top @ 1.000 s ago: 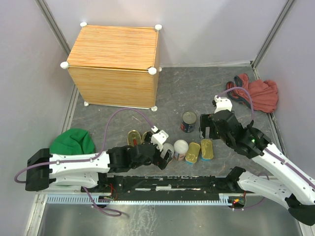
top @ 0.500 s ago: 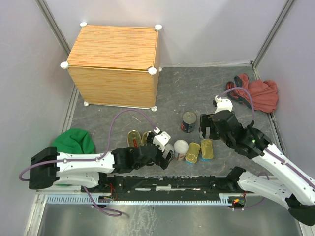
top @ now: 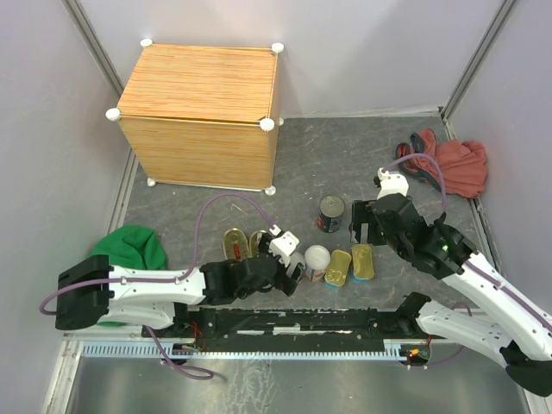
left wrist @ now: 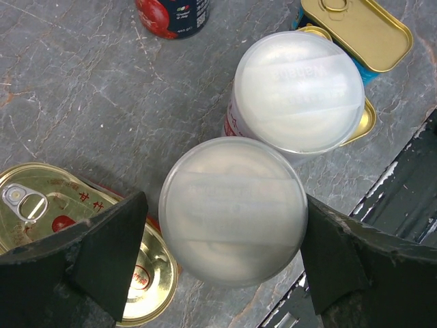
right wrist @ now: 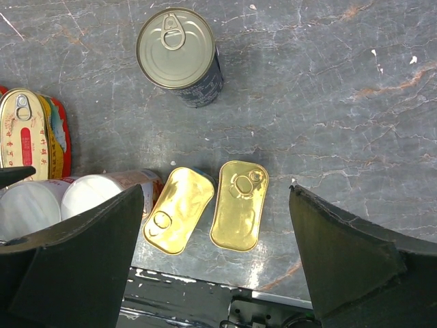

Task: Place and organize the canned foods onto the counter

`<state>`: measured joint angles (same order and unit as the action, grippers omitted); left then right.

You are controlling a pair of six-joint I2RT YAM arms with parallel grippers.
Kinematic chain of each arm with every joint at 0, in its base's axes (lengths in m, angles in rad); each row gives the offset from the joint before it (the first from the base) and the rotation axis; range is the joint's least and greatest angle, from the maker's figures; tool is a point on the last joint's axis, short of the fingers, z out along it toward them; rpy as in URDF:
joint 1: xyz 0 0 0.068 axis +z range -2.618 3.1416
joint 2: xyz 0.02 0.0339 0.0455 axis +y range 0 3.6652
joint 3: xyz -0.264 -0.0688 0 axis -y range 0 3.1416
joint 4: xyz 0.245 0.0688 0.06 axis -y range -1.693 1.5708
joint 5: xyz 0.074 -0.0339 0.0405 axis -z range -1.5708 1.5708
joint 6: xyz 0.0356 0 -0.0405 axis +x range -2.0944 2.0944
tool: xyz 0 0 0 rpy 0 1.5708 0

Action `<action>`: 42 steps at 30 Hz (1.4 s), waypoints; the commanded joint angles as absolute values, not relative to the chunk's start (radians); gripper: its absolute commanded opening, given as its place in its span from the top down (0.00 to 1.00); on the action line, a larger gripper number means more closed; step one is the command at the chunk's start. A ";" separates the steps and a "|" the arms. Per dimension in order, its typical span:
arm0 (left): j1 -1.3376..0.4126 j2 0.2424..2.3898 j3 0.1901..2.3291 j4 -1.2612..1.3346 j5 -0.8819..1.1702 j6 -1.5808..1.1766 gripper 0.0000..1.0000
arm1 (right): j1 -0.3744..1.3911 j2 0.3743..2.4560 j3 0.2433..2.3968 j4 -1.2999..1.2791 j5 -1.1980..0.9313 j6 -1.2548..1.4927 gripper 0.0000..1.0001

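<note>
Cans all down on the table (top: 345, 164), lids on

We see the left gripper (left wrist: 224, 201) spread around one white-lidded can (left wrist: 232, 219), with a gap on one side, so no squeeze. Its twin (left wrist: 298, 92) stands just beside it. The right gripper (right wrist: 216, 190) hangs wide open over two flat gold tins (right wrist: 239, 205). The wooden box (top: 198, 82) sits well apart, far left.

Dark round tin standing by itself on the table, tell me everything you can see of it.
The dark round tin stands upright on the grey stone-look table. Its top is dull silver metal with a ring pull, seemingly unopened. Its wall is dark blue, printed with red fruit and white text. It stands clear of the nearest gold rectangular tin, and no claw touches it.
</note>
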<state>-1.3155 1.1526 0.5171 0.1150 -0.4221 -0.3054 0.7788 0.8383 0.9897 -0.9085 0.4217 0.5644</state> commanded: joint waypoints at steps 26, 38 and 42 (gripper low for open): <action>-1.321 0.957 0.542 0.106 -0.628 -0.245 0.89 | 0.784 0.862 0.957 -0.824 0.403 0.582 0.07; -1.321 0.916 0.606 0.046 -0.690 -0.228 0.97 | 0.784 0.861 0.936 -0.774 0.392 0.578 0.07; -1.321 0.893 0.618 0.037 -0.708 -0.233 0.97 | 0.784 0.859 0.926 -0.764 0.384 0.576 0.07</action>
<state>-1.3201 0.9489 0.5354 -0.0433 -0.6174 -0.2783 0.7788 0.8677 0.9318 -0.8150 0.3923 0.5785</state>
